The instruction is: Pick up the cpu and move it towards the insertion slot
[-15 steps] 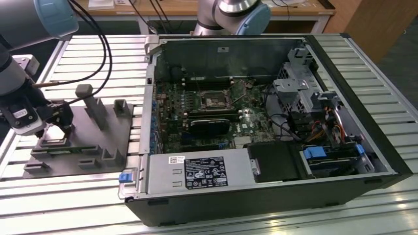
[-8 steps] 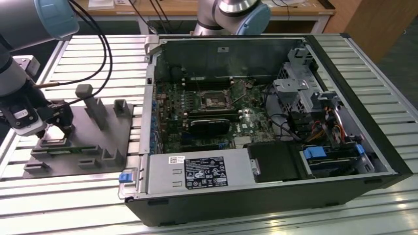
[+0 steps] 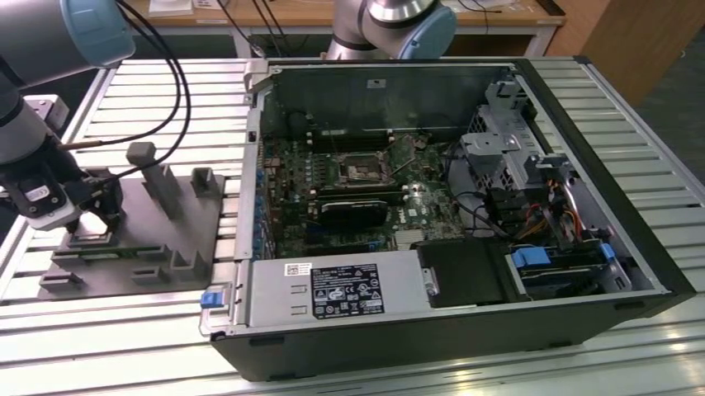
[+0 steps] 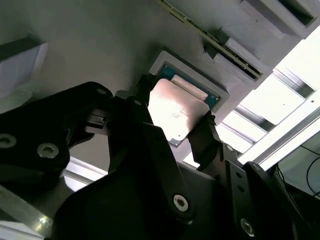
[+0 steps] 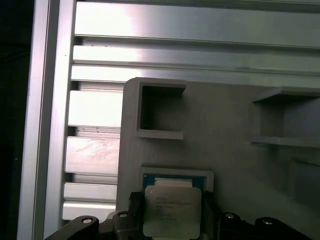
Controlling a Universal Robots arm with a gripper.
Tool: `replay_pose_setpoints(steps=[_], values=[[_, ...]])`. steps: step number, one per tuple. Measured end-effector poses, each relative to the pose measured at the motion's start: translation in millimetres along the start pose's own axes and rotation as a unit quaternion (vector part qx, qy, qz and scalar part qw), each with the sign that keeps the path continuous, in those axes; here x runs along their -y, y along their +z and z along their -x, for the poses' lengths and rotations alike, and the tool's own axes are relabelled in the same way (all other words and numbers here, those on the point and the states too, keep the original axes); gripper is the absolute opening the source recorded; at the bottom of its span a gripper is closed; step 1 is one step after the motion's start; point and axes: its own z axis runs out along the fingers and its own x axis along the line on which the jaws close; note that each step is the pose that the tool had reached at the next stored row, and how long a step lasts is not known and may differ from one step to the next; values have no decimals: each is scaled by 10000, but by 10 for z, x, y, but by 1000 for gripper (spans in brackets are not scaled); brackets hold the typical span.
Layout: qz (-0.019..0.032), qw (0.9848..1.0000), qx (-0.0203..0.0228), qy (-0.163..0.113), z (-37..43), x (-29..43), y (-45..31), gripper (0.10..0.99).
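Observation:
The cpu (image 5: 172,205) is a flat silver square with a paler rim, and my gripper (image 5: 172,216) is shut on it, one black finger on each side. In the second wrist view the green-edged cpu (image 4: 175,106) sits between the fingers in a shallow square pocket (image 4: 197,82) cut in the grey fixture plate (image 5: 235,150). In the exterior view the gripper (image 3: 94,221) hangs over the fixture plate (image 3: 149,239) on that view's left. The insertion slot (image 3: 361,170), dark with a silver bracket, lies on the motherboard inside the open computer case.
Grey upright blocks (image 3: 154,177) rise from the fixture plate close to the gripper. The open computer case (image 3: 463,206) takes up the middle and the exterior view's right, its wall (image 3: 256,140) between fixture and slot. Black cables (image 3: 165,91) hang by the arm. Slatted aluminium table (image 3: 154,330) lies underneath.

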Motion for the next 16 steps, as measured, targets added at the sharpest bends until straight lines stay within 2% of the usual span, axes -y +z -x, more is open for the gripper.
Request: replay_pose_setpoints(steps=[1,3,7,13,16], values=[[0,10000,0,0,2,0,0,565],[0,10000,0,0,6,0,0,553],[0,10000,0,0,7,-1,-10,545],[0,10000,0,0,8,-5,-100,545],[9,10000,1,-1,9,-4,-106,545]])
